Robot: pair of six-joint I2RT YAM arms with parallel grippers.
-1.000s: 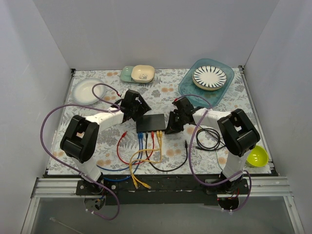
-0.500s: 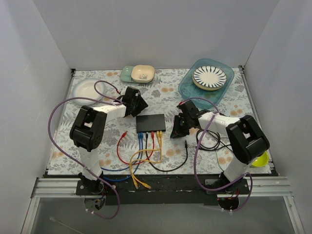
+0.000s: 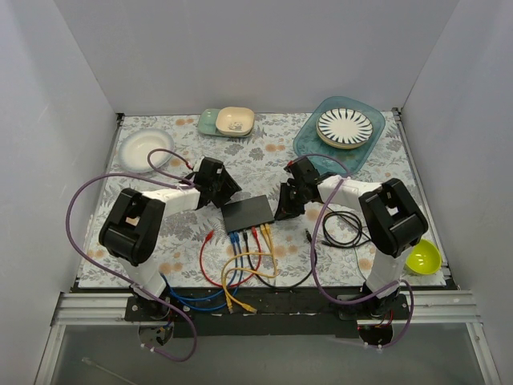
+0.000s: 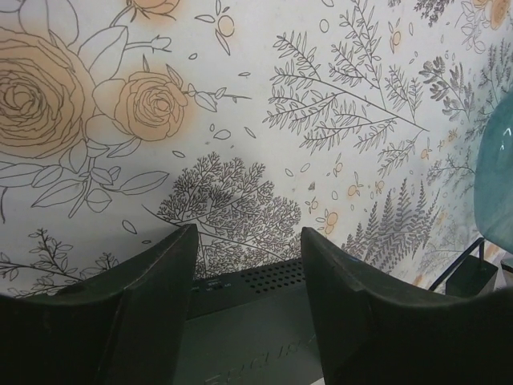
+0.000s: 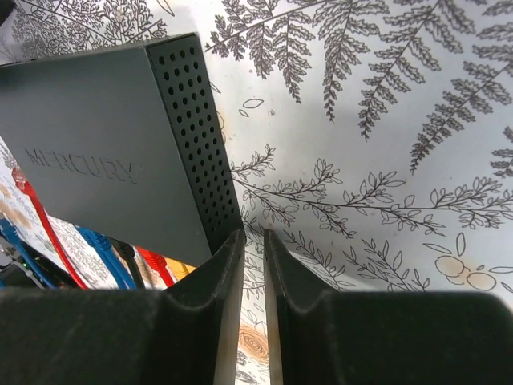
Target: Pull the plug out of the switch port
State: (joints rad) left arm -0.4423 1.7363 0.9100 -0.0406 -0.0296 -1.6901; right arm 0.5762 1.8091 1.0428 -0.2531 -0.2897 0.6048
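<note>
The flat black switch (image 3: pixel 247 212) lies mid-table, turned slightly askew. Blue (image 3: pixel 210 237), black (image 3: pixel 234 238), red (image 3: pixel 255 234) and yellow (image 3: pixel 265 233) plugs sit in the ports along its near edge. My left gripper (image 3: pixel 222 195) is open at its back-left corner. In the left wrist view its fingers (image 4: pixel 152 297) straddle the switch's (image 4: pixel 248 329) edge without closing. My right gripper (image 3: pixel 283 211) is shut and empty. Its fingertips (image 5: pixel 228 257) touch the switch's perforated right side (image 5: pixel 192 136), with the coloured plugs (image 5: pixel 100 245) beyond.
A loose black cable coil (image 3: pixel 345 228) lies right of the switch. A lime bowl (image 3: pixel 422 257) sits at the near right edge. A teal tray (image 3: pixel 317 144) with a striped plate, a cream bowl (image 3: pixel 234 120) and a white plate (image 3: pixel 144 148) stand at the back.
The switch has slid toward the near edge and turned askew, dragging its cables along. My left gripper has followed to its back-left corner, and my right gripper has moved up against its right side.
</note>
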